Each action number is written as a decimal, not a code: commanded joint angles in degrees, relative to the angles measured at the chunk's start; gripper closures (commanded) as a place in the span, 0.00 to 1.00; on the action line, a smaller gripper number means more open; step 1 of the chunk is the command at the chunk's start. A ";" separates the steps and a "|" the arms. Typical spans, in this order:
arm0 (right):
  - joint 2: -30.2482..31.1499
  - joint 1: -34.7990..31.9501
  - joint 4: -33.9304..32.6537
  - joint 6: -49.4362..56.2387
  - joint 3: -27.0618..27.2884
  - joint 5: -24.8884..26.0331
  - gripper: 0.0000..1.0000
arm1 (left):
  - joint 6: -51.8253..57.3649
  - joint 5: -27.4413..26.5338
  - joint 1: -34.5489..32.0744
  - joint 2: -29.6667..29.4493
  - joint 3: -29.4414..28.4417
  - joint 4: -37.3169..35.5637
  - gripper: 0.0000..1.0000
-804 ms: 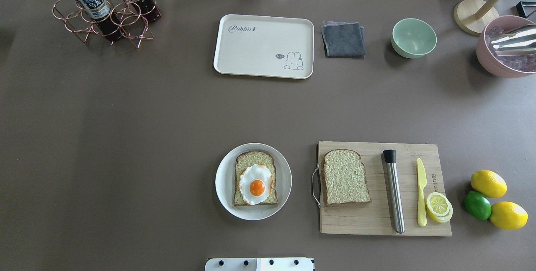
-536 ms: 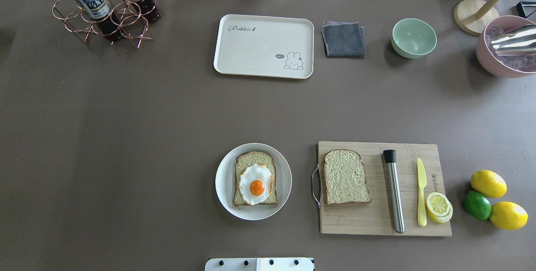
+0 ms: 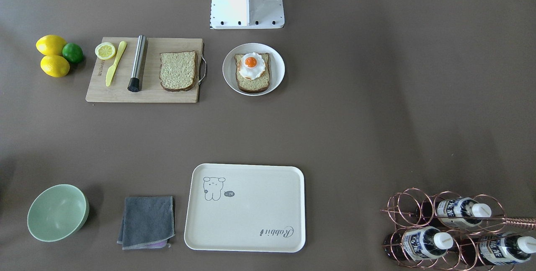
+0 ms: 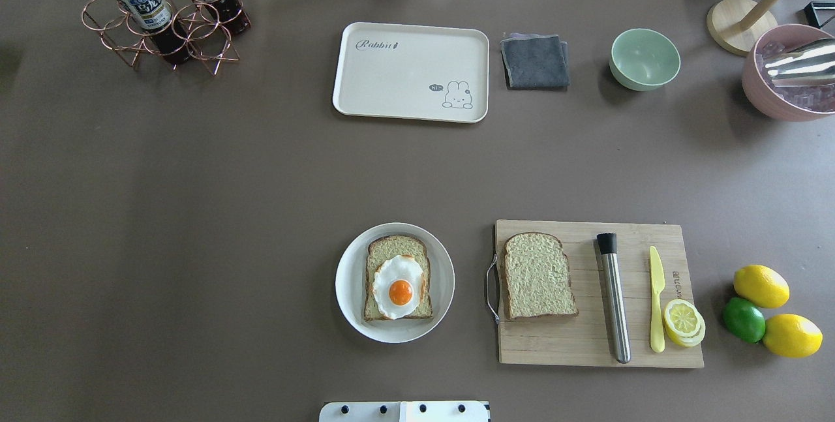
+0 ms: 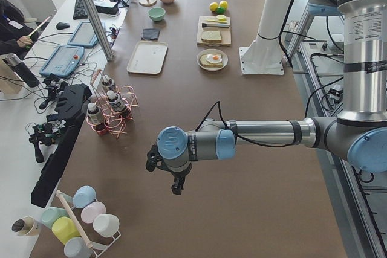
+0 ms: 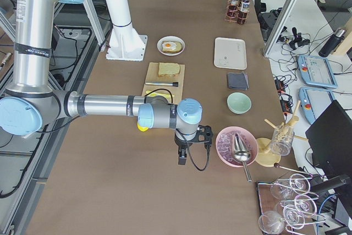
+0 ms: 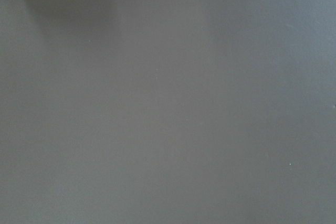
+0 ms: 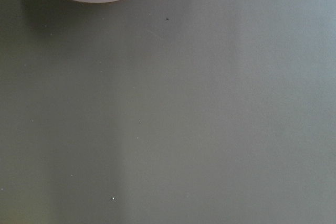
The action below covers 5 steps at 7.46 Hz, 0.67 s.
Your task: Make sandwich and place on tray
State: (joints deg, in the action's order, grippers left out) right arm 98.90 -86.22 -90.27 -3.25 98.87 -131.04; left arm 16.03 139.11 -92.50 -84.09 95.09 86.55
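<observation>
Capping the egg first

Best to grip the plain slice (image 4: 538,275) on the cutting board (image 4: 587,344) by its crust and lay it squarely on the egg slice (image 4: 398,288) to its left; the tray (image 4: 411,70) lies far. For the left gripper (image 5: 175,189) and right gripper (image 6: 182,160), finger opening cannot be told.

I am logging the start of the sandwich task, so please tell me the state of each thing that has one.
First bread slice: flat on plate, fried egg on top.
Second bread slice: flat on cutting board, not yet stacked.
Tray: nothing on it.
Cloth: folded.
Green bowl: upright.
Lemon on board: sliced.
Left gripper: open or shut, cannot tell.
Right gripper: same, cannot tell.
</observation>
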 commanded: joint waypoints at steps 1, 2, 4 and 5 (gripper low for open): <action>0.15 0.00 -0.08 0.00 -0.08 0.08 0.00 | 0.05 0.11 -0.05 0.25 0.97 2.04 0.01; 0.15 0.00 0.01 0.00 -0.26 0.08 0.00 | -0.04 0.03 0.03 -0.10 1.41 1.96 0.01; 0.24 0.00 -0.08 0.09 -0.08 0.00 0.00 | 0.05 0.02 -0.05 -0.10 1.06 2.14 0.01; 0.42 0.00 -0.08 0.09 0.09 0.00 0.00 | -0.04 0.11 -0.05 -0.19 0.97 2.66 0.01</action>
State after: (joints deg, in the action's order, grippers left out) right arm 99.11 -86.22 -90.34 -3.21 98.75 -131.00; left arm 16.06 139.14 -92.53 -84.18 96.15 88.63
